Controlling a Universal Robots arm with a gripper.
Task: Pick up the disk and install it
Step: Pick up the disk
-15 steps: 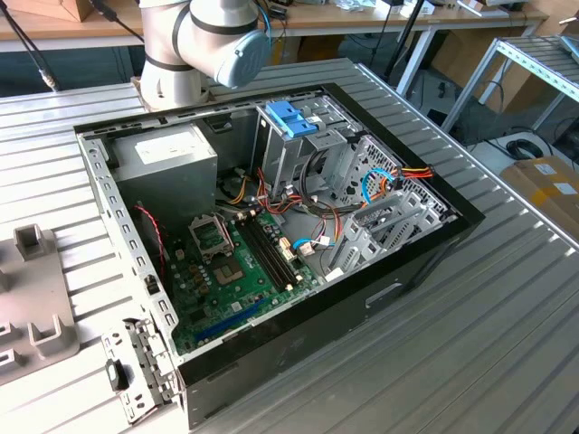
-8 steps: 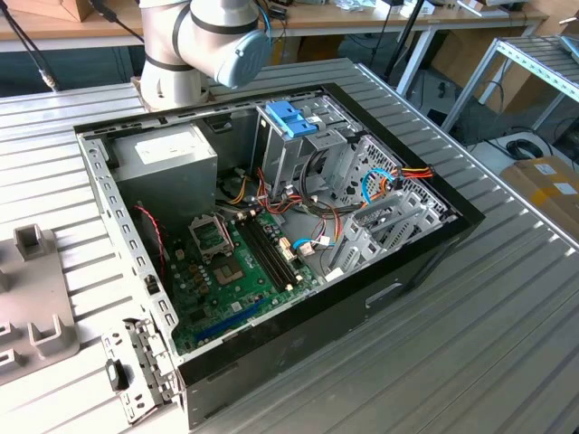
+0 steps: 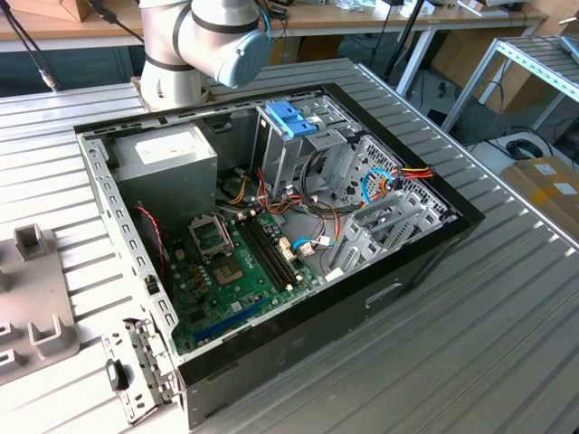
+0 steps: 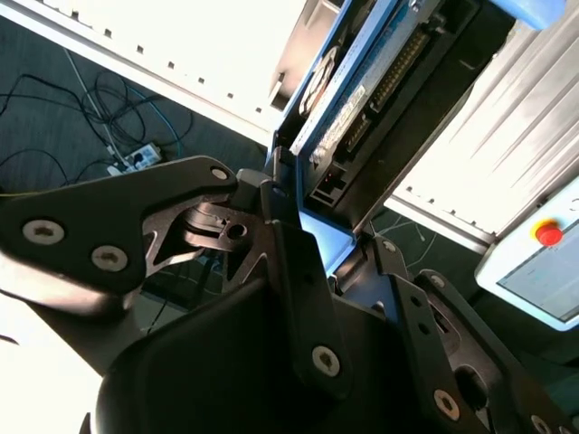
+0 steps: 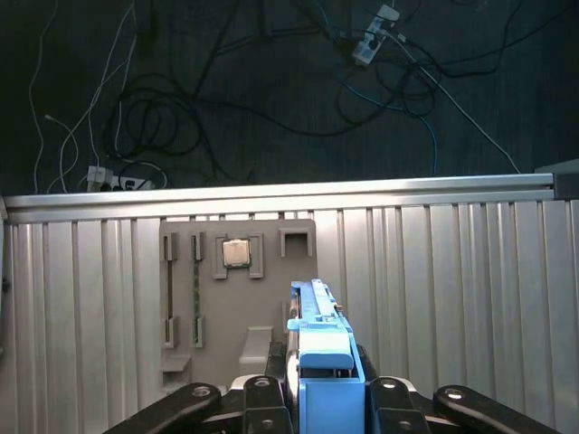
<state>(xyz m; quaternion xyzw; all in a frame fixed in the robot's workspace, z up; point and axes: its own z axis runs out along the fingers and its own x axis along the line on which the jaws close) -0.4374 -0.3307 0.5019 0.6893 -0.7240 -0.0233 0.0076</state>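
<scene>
At the far left of the exterior view, a grey moulded fixture plate (image 3: 36,298) is lying on the ribbed aluminium surface (image 3: 507,344). Just right of it, at the lower left of the frame, a small perforated metal bracket (image 3: 136,371) is lying beside the open black computer case (image 3: 298,336), which is occupying the centre. At the top of the frame, left of centre, the white-and-blue robot arm (image 3: 208,41) is standing behind the case.

Inside the case, from left to right:
- 1 large grey power-supply box (image 3: 167,154) is sitting in the rear corner.
- A green motherboard (image 3: 226,271) is lying flat.
- A blue plastic handle (image 3: 291,117) is topping a tall metal cage (image 3: 317,158).
- Red, yellow and blue cables (image 3: 398,176) are trailing off to the right.

In the second wrist view, the black jaws are pressing in on both faces of the flat grey-metal disk with its blue plastic carrier frame (image 4: 362,99), holding it firmly. In the first wrist view, the disk (image 5: 321,348) is showing edge-on between the 2 jaws. The fixture plate and the ribbed surface are lying beyond it.
</scene>
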